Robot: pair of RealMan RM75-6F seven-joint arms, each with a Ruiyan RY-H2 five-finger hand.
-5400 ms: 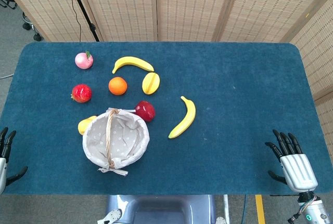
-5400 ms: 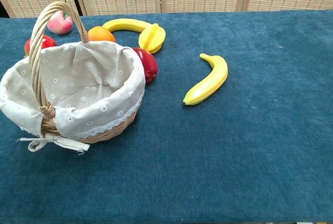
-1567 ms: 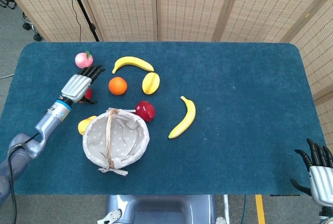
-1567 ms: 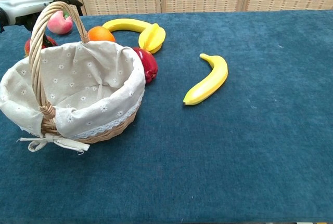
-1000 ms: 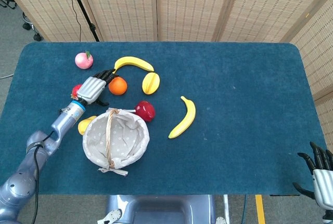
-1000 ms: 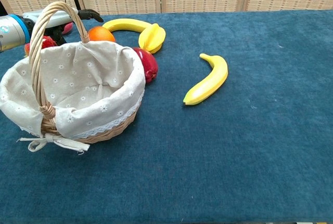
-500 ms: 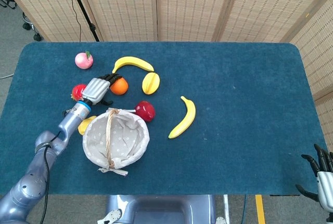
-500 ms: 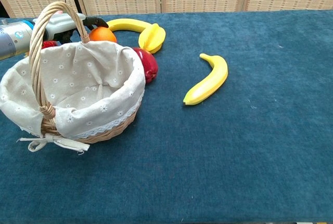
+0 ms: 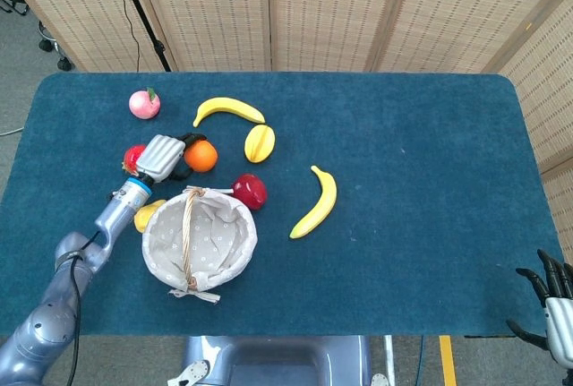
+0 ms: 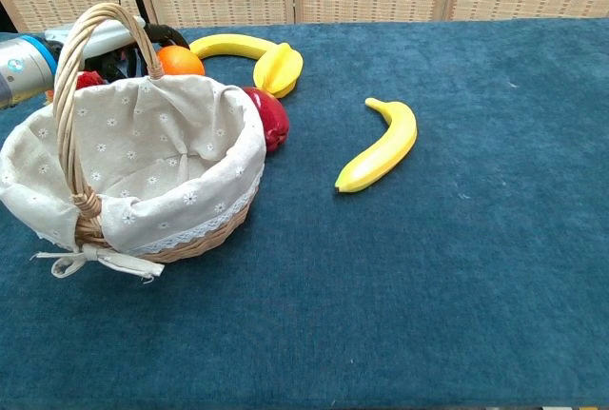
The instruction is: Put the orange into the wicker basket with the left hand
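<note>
While wrapping round the orange [image 9: 201, 156], just behind the far rim of the basket [image 9: 150, 225]: left hand [image 9: 161, 158] with dark fingers [image 9: 189, 140] curled over the top of the fruit and the thumb below it, so gripping it, as far as the head view shows. Cannot tell whether lifted off the cloth or resting on it; in the chest view, visible only as an orange cap above the basket's rim, beside the handle [image 10: 67, 96].

Seems to be the grasping step, close to its end; carrying and release not yet done.

Right hand [image 9: 557, 301] far to the right of the basket, at the near table edge, fingers spread, holding nothing.

For the next move, probably: lift straight up first, then bring toward the basket and over its rim. Needs height enough to pass the lined rim, and a path to one side of the upright handle, not into it. Needs care also with the red apple [image 9: 250, 191] touching the basket's right side and the red fruit [image 9: 133, 158] behind its left side, both near the hand. Open only once above the lining.
</note>
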